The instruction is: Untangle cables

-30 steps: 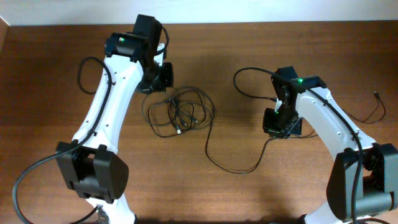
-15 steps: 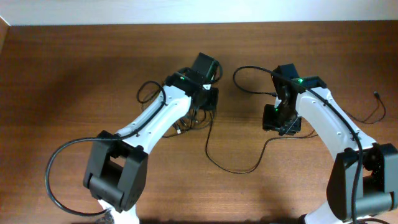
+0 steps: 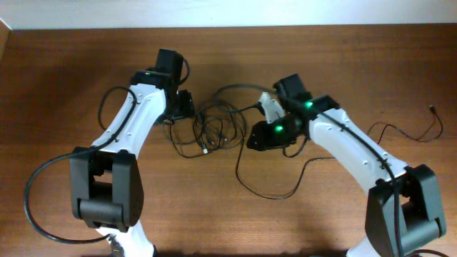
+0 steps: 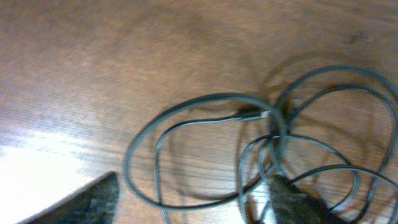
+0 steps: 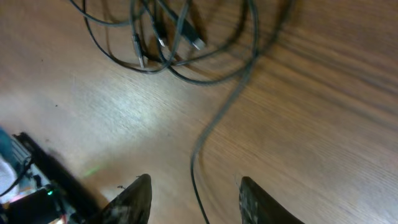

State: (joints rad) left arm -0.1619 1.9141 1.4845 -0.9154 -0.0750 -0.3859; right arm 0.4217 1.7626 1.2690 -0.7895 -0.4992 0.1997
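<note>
The cables lie as a loose tangle of thin black loops on the wooden table between the two arms. One long strand trails out of it toward the front. My left gripper is at the tangle's left edge. In the left wrist view the gripper is open, with the loops lying between and beyond its fingers. My right gripper is just right of the tangle. In the right wrist view it is open astride the long strand without touching it. Small plug ends show ahead.
The long strand from the tangle runs on under the right arm to a small plug at the far right of the table. The table's back edge meets a white wall. The left arm's own thick cable loops out at the lower left.
The left gripper swung across the tangle and back to its left edge, and its jaws opened wide. The right arm moved left to the tangle, jaws open over the long strand.
</note>
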